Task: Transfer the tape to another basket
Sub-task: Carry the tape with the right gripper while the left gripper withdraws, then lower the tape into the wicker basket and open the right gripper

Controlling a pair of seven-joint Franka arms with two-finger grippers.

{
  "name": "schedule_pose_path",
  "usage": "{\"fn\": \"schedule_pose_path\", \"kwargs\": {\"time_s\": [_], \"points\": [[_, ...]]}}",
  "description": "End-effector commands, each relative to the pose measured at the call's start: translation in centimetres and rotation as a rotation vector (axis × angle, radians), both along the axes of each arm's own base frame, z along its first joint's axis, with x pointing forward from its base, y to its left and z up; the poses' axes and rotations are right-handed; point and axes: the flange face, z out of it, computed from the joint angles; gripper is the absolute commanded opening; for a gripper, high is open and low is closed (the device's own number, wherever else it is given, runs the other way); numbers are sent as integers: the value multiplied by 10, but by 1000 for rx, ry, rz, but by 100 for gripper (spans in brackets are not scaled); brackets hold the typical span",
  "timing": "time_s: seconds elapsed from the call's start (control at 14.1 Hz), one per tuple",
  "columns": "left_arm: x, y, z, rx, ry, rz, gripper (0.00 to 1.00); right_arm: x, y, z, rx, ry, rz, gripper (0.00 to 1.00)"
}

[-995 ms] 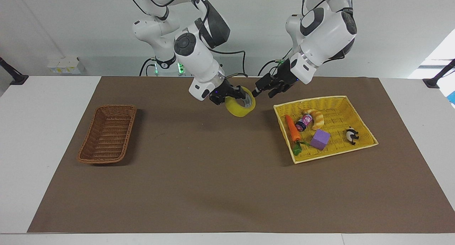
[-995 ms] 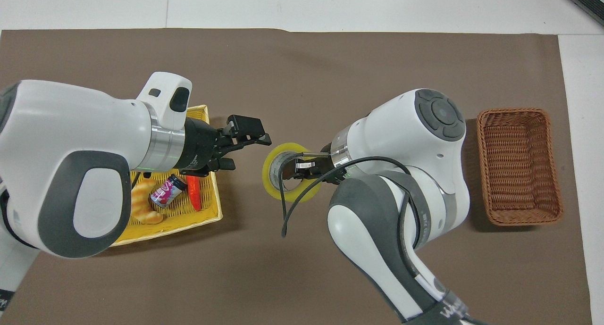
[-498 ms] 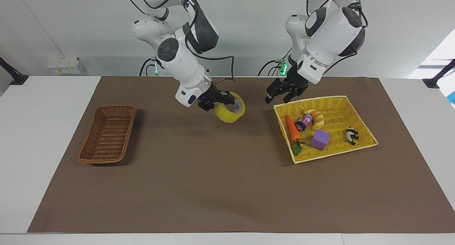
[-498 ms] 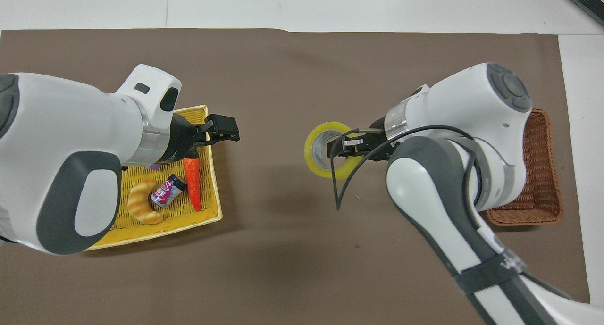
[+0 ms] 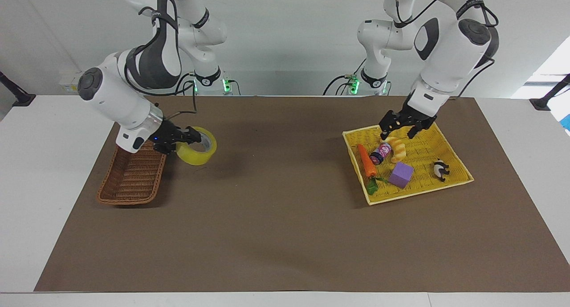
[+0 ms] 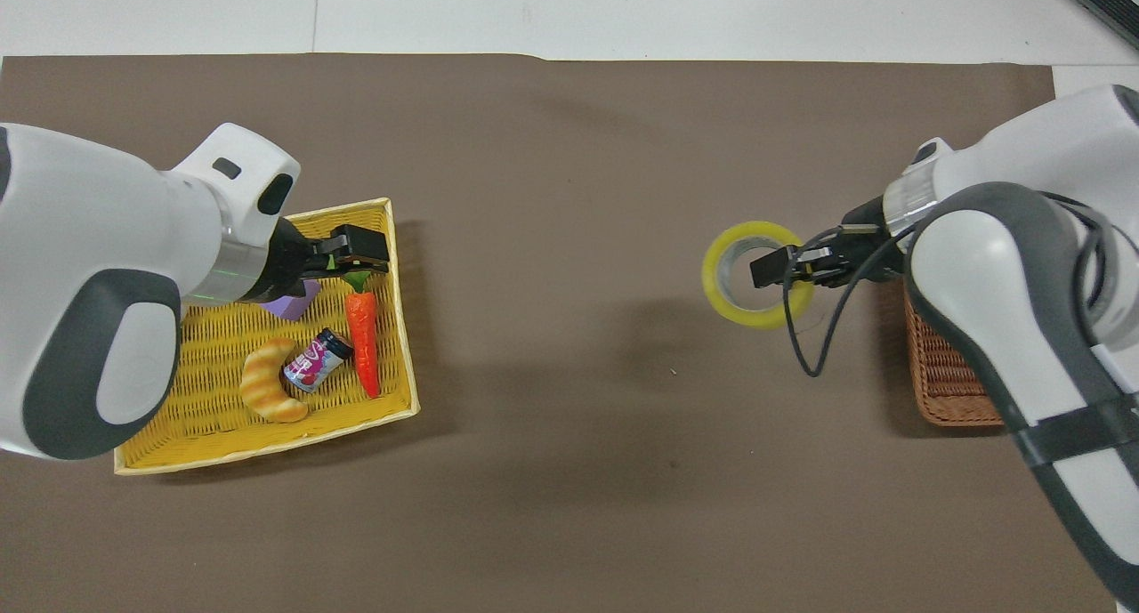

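The tape, a yellow roll with a pale core, hangs in my right gripper, which is shut on the roll's wall with one finger inside the ring. It is held in the air just beside the brown wicker basket, over the mat at the rim toward the left arm's end. In the overhead view the tape and right gripper show beside the basket, which my right arm mostly covers. My left gripper is open and empty over the yellow basket's far part; it also shows in the overhead view.
The yellow basket toward the left arm's end holds a carrot, a croissant toy, a small jar, a purple cube and a panda toy. A brown mat covers the table.
My right arm has carried the tape from the middle of the table to beside the brown basket. My left gripper has drawn back to over the yellow basket.
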Motion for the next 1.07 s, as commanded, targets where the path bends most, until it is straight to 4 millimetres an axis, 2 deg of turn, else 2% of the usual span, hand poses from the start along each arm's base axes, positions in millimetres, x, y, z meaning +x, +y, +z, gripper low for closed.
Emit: {"fn": "schedule_pose_path", "kwargs": {"time_s": [0.0, 0.14, 0.28, 0.64, 0.78, 0.85, 0.92, 1.0], "points": [[0, 39, 20, 56, -21, -89, 100, -6, -47, 3, -118, -36, 40, 0], [1, 48, 41, 69, -51, -212, 100, -3, -77, -14, -165, -108, 161, 0], [0, 51, 61, 72, -63, -237, 100, 3, -92, -26, -169, -149, 239, 0], [-10, 55, 87, 86, -27, -233, 100, -4, -118, -58, -108, -110, 241, 0], [-14, 54, 102, 83, -10, -233, 100, -8, -120, -76, -50, -102, 249, 1], [-15, 54, 108, 82, 0, -227, 100, -12, -133, -91, -17, -94, 226, 0], [-16, 55, 115, 83, 11, -223, 100, -10, -135, -100, 3, -104, 234, 0], [-20, 54, 121, 81, 41, -225, 100, -9, -135, -98, 9, -105, 237, 0]]}}
